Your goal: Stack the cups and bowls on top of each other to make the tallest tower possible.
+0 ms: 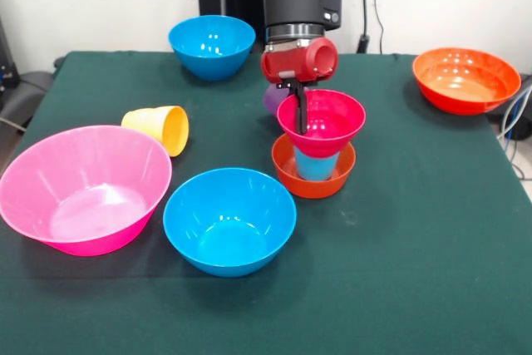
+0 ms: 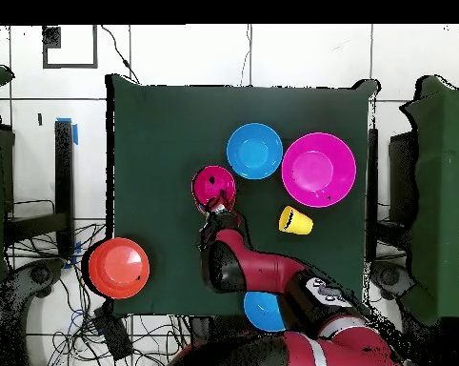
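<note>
The gripper (image 1: 300,115) seems pinched narrowly on the far rim of the small magenta bowl (image 1: 331,119), though its fingers blur together. That bowl sits atop the light blue cup (image 1: 317,165) inside the orange-red bowl (image 1: 312,180), mid-table (image 1: 416,239).

Standing mid-surface (image 1: 416,230): tower (image 1: 316,151), small bowl (image 1: 314,174) under cup (image 1: 317,165) under top bowl (image 1: 322,120). Lying left of it: tipped cup (image 1: 162,128), big bowl (image 1: 83,187). Sitting front-left: medium bowl (image 1: 229,219). Sitting far right: wide bowl (image 1: 465,79).
</note>
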